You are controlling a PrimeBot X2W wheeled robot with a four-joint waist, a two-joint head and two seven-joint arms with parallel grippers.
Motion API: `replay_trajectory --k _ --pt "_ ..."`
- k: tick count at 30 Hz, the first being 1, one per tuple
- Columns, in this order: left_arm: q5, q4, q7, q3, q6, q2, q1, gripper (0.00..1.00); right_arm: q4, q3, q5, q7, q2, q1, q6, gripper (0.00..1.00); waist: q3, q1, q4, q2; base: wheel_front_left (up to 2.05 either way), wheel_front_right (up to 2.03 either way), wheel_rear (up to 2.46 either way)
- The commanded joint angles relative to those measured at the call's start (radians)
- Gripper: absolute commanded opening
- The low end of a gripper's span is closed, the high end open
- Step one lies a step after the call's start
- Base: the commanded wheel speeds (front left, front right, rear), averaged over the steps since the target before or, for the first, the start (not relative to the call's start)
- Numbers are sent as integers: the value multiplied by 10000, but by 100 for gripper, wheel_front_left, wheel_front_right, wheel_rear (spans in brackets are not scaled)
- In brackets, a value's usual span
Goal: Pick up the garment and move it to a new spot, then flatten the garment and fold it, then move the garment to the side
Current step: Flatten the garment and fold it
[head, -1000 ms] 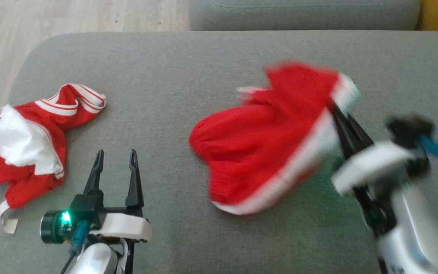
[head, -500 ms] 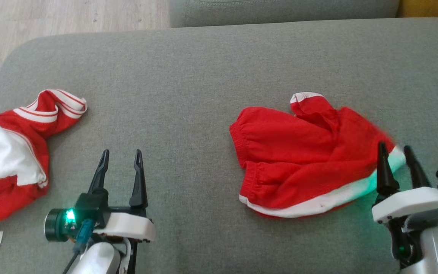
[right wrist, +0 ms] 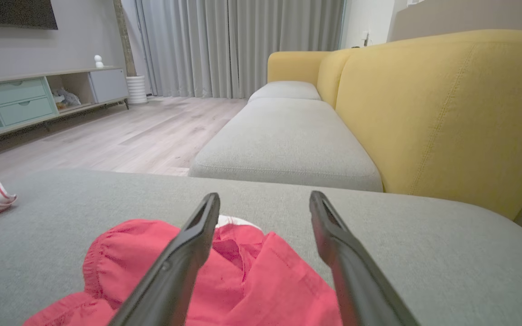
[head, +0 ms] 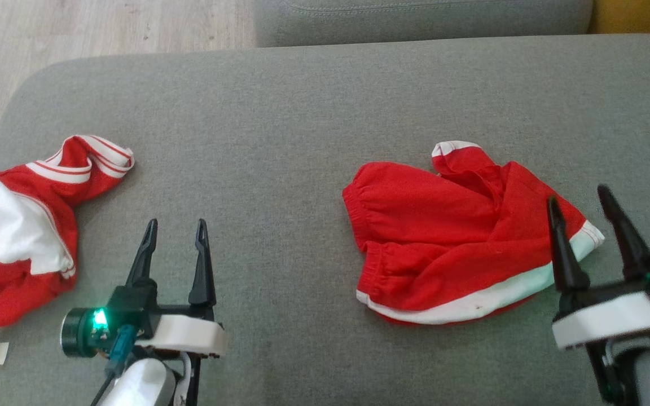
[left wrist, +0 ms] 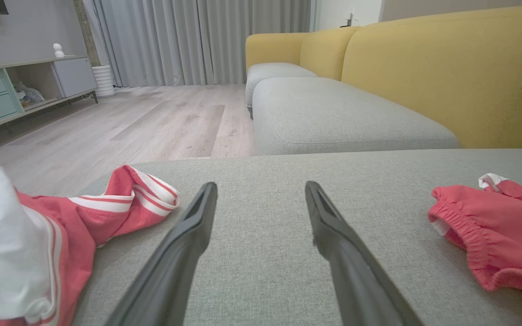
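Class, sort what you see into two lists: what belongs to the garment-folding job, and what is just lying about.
Job: red shorts; right hand, open by their edge; left hand, open; grey cushion under them.
Lying about: crumpled red-and-white garment; yellow sofa back; sideboard.

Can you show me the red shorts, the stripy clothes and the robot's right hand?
Red shorts (head: 443, 237): head view, the middle of the red cloth.
Stripy clothes (head: 14, 225): head view, the white part.
Right hand (head: 578, 194): head view, between its two fingertips.
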Motion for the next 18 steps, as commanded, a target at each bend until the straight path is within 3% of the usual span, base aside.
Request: replay_trajectory --k 1,12,18 --pt "14 -380 11 285 75 252 -191 100 -624 257 55 134 -127 77 -7 100 -15 0 -12 0 0 0 0" --pt "3 -573 175 176 136 358 -62 100 -1058 307 300 425 49 391 -7 100 -30 0 -109 0 0 0 0" --pt "133 -704 583 -497 -324 258 -342 100 -1047 327 348 483 82 381 -7 100 -1 0 -126 0 0 0 0"
